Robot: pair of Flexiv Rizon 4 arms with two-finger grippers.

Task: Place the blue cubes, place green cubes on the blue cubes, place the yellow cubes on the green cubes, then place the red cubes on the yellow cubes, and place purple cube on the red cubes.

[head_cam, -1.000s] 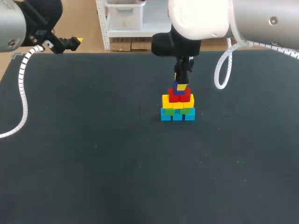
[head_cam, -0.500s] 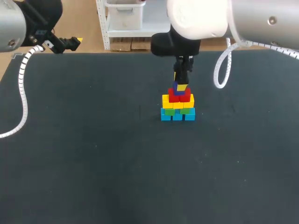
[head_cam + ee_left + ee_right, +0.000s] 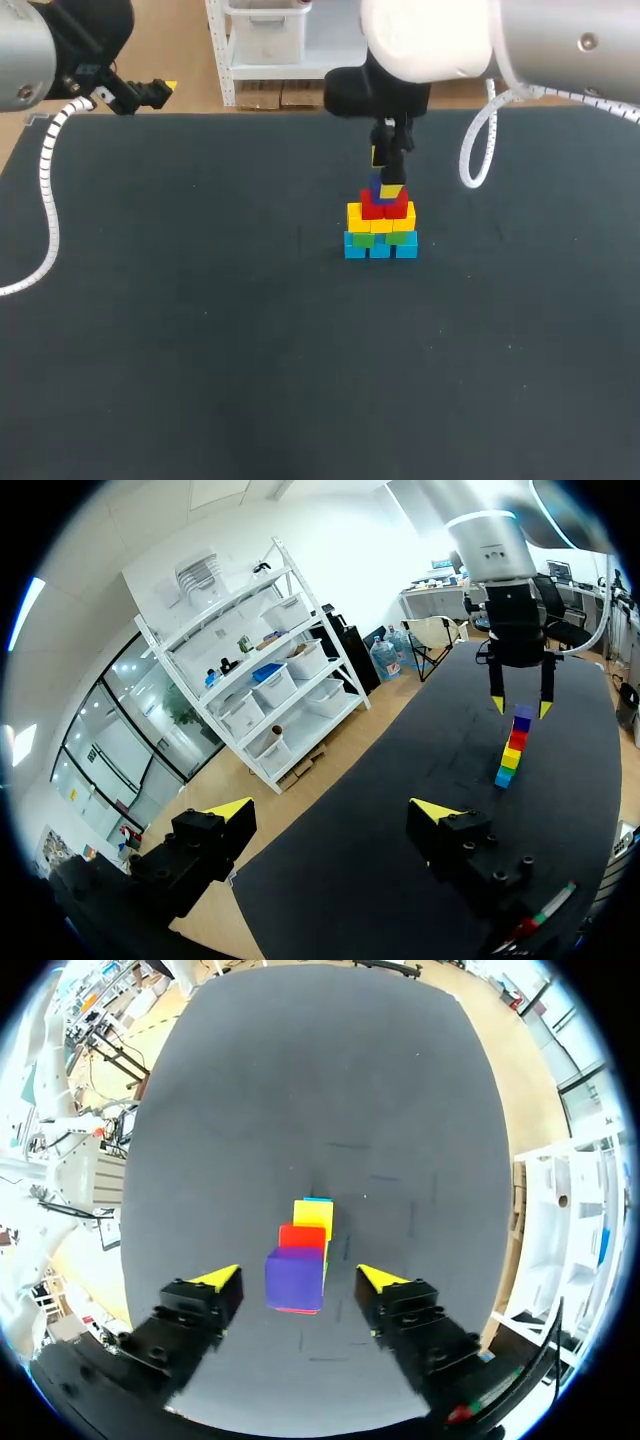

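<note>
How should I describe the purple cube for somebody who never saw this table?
On the dark table stands one stack of coloured cubes. The purple cube is its single top block, on the red cubes; nothing else is purple.

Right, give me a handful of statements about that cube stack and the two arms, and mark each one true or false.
1. The purple cube sits at the very top of the stack. True.
2. The jaws of the right arm are shut on the purple cube. False: they stand open, with a gap on each side of it.
3. The bottom layer of the stack is green. False: the blue cubes are at the bottom, and the green cubes lie on them.
4. The jaws of the left arm hold nothing. True: they are open and far from the stack.
5. The yellow cubes lie directly under the red cubes. True.
</note>
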